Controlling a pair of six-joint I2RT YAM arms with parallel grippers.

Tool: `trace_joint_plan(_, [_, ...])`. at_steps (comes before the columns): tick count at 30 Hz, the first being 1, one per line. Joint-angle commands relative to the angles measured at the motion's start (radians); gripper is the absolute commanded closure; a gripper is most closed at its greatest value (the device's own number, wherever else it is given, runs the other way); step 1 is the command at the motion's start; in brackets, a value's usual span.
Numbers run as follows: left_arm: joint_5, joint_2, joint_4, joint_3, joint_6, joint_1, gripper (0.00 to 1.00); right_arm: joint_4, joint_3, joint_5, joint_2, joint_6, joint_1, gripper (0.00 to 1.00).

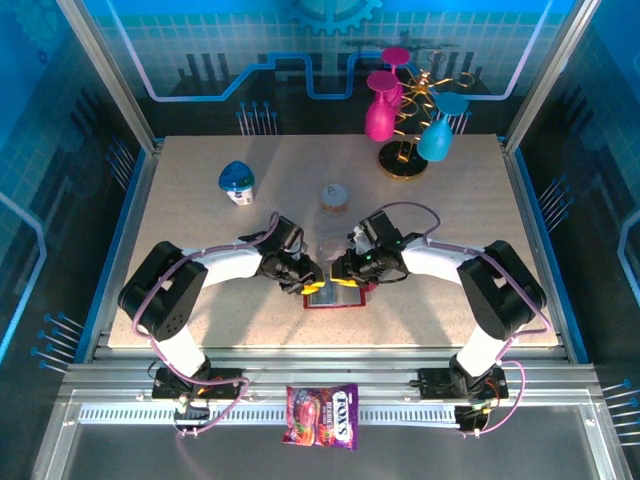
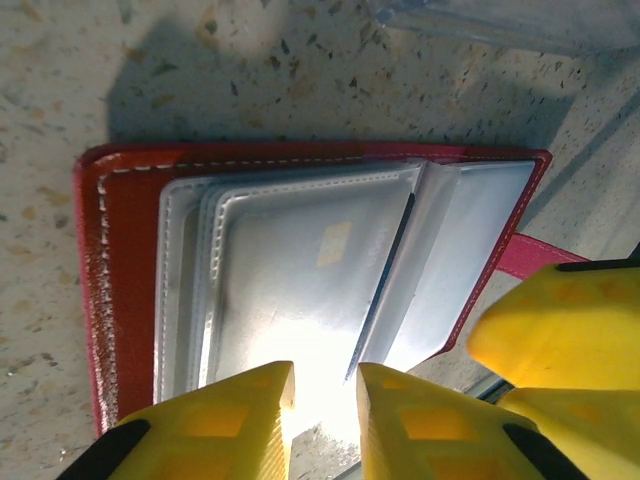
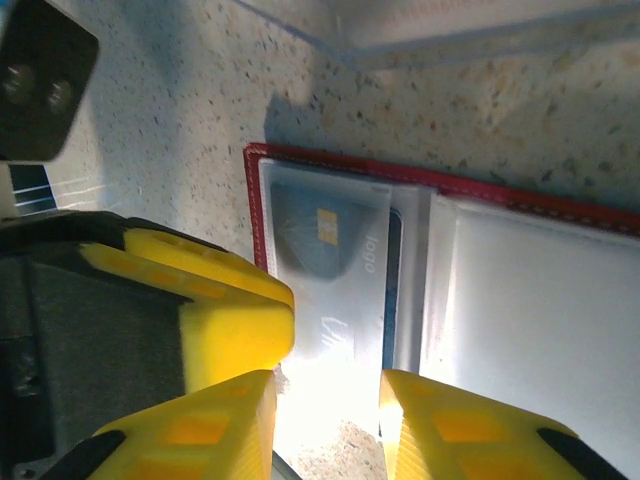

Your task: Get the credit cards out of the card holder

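1. I found the card holder (image 1: 340, 298) lying open and flat on the table (image 1: 420, 220), near its front edge and between the two arms. Its red cover (image 2: 125, 260) faced down and its grey see-through pockets (image 2: 290, 270) faced up.
2. The right wrist view showed a blue-and-white card (image 3: 330, 270) with a gold chip seated in the pocket at one end. The left wrist view showed the thin edge of a dark card (image 2: 385, 285) at the fold between pocket leaves.
3. The left gripper (image 1: 312, 283) hung over the holder's left side. Its yellow fingers (image 2: 255, 420) stood a narrow gap apart and held nothing.
4. The right gripper (image 1: 345, 272) met it from the other side, just beside it. Its fingers (image 3: 450, 430) stood somewhat wider apart over the carded pocket, and it too held nothing.
5. I could not tell whether any fingertip pressed on the pockets.
6. A clear plastic box (image 3: 450, 30) lay just beyond the holder.
7. Further back stood a blue-capped jar (image 1: 237, 183), a small round pot (image 1: 334, 196) and a stand of pink and teal glasses (image 1: 410, 120).
8. A candy packet (image 1: 322, 415) lay on the front rail.
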Motion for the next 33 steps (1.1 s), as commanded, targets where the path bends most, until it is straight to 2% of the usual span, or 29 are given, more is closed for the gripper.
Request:
trace_joint_plan(1, [0.013,-0.01,-0.007,-0.023,0.03,0.017,0.78,0.037,-0.023,-0.024,0.021,0.037,0.017,0.66])
trace_joint_plan(9, [0.016,-0.004,0.001,-0.052,0.044,0.038,0.86,0.047,-0.007,-0.035,0.063,0.043,0.033,0.66])
trace_joint_plan(33, [0.022,0.004,-0.003,-0.049,0.057,0.05,0.88,0.07,0.037,-0.044,0.094,0.052,0.045,0.7])
